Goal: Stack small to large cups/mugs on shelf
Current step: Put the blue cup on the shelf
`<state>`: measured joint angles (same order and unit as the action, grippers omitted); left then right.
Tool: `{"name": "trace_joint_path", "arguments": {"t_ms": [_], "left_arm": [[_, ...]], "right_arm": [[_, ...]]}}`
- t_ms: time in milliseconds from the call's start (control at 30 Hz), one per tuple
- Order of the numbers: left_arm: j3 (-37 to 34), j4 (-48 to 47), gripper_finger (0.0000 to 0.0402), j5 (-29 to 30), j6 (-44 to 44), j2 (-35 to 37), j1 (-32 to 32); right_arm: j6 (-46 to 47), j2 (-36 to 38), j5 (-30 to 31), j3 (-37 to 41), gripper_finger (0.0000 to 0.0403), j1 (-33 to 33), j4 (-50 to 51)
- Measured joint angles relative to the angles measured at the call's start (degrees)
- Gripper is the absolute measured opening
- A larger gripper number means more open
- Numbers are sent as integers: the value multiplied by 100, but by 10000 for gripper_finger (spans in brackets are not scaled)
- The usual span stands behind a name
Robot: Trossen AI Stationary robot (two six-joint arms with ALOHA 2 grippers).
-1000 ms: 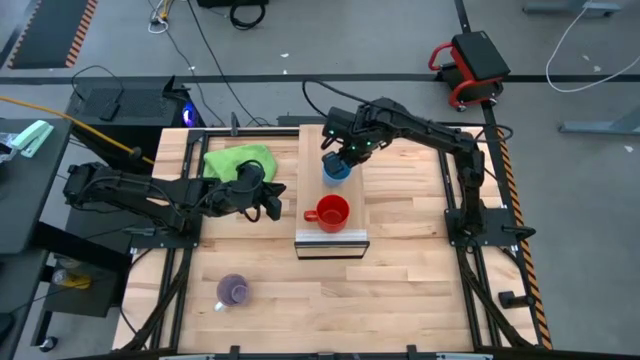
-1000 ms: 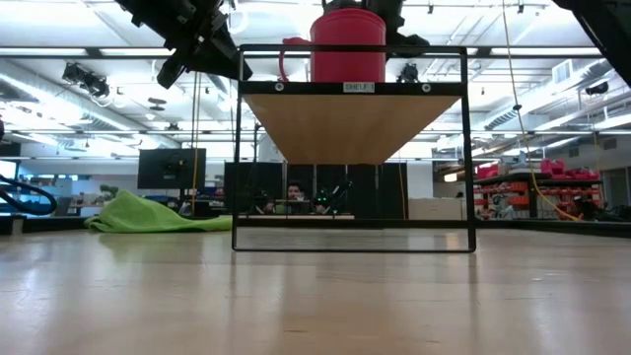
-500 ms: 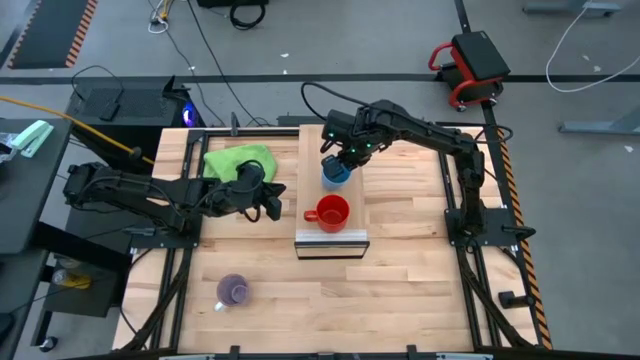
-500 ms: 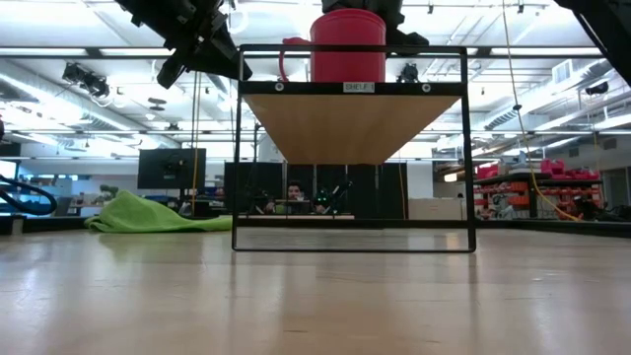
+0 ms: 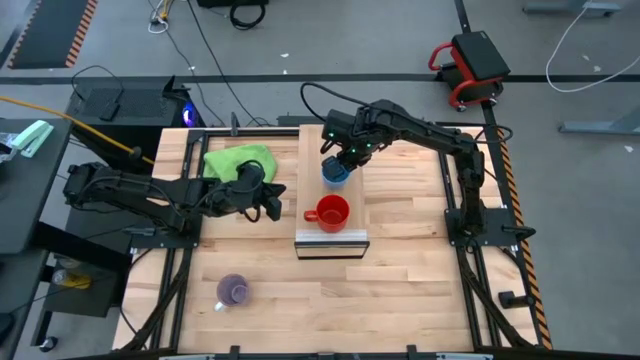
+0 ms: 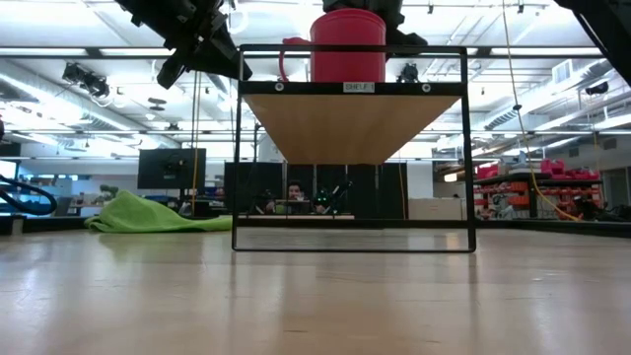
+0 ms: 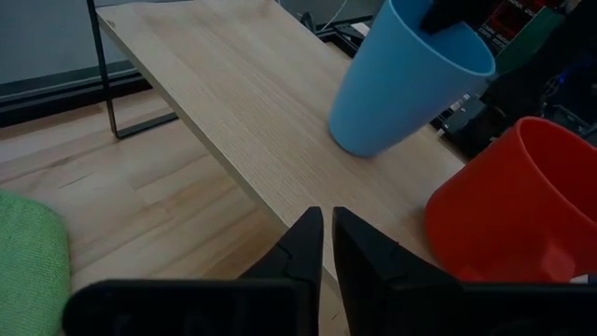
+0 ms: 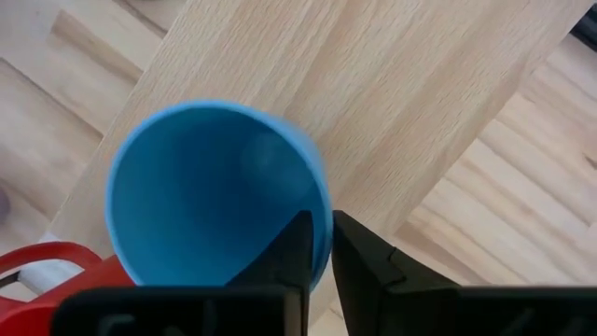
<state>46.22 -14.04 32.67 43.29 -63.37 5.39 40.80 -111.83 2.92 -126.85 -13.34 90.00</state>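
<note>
the right gripper [image 5: 337, 163] pinches the rim of the tilted light-blue cup [image 5: 335, 172] (mouth upward) on the shelf [image 5: 345, 240]; left gripper [image 5: 273, 204] closed.

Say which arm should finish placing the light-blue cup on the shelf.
The right. Its tool is shut on the rim of the light-blue cup, tilted on the shelf behind the red mug. The left tool is shut, empty, beside the shelf.

Right claw [image 5: 337, 160] with light-blue cup [image 5: 335, 172] shifted slightly along shelf [image 5: 312, 140]
</note>
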Motion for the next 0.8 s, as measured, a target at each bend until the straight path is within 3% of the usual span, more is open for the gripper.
{"name": "trace_joint_path", "arguments": {"t_ms": [800], "left_arm": [[0, 0, 35, 2, 0, 0, 0]], "right_arm": [[-283, 1, 0, 0, 50, -27, -289]]}}
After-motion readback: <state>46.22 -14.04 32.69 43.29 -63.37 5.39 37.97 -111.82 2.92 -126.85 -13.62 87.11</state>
